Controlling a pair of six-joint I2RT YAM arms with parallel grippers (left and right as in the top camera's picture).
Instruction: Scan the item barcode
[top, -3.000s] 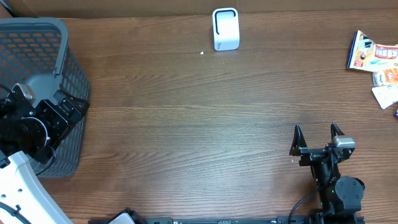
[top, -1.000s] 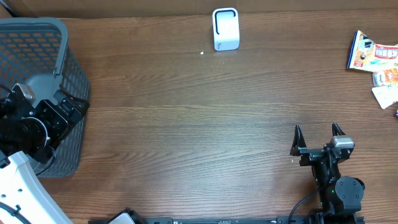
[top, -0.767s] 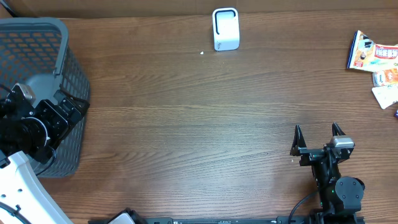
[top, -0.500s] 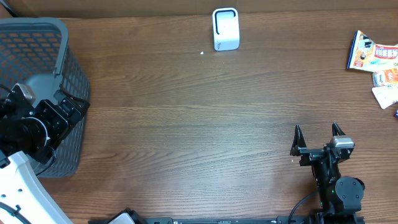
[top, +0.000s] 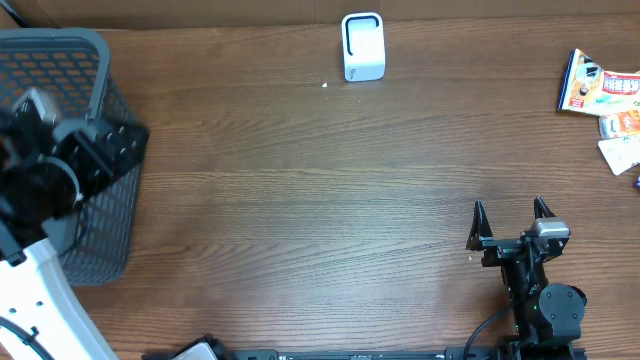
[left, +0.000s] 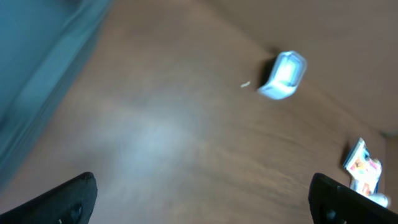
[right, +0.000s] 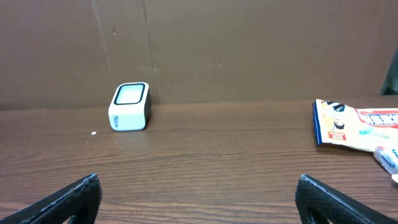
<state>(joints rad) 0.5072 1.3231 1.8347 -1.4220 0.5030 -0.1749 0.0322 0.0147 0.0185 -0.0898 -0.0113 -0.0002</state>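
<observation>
The white barcode scanner (top: 362, 46) stands upright at the table's far edge; it also shows as the scanner (right: 129, 107) and, blurred, as the scanner (left: 283, 74). The items are snack packets at the far right, the largest a blue and white packet (top: 598, 88) (right: 357, 122) (left: 364, 168). My left gripper (top: 118, 142) (left: 202, 205) hangs open and empty at the basket's right wall, far from them. My right gripper (top: 510, 215) (right: 199, 199) rests open and empty near the front edge, pointing toward the scanner and packets.
A grey mesh basket (top: 60, 60) fills the left side, partly under my left arm. Smaller packets (top: 622, 125) lie below the large one at the right edge. A white crumb (top: 325, 85) lies left of the scanner. A cardboard wall (right: 199, 43) backs the table.
My left arm has swung toward the far side along the basket, blurred with motion. The right arm and all objects have stayed still.
</observation>
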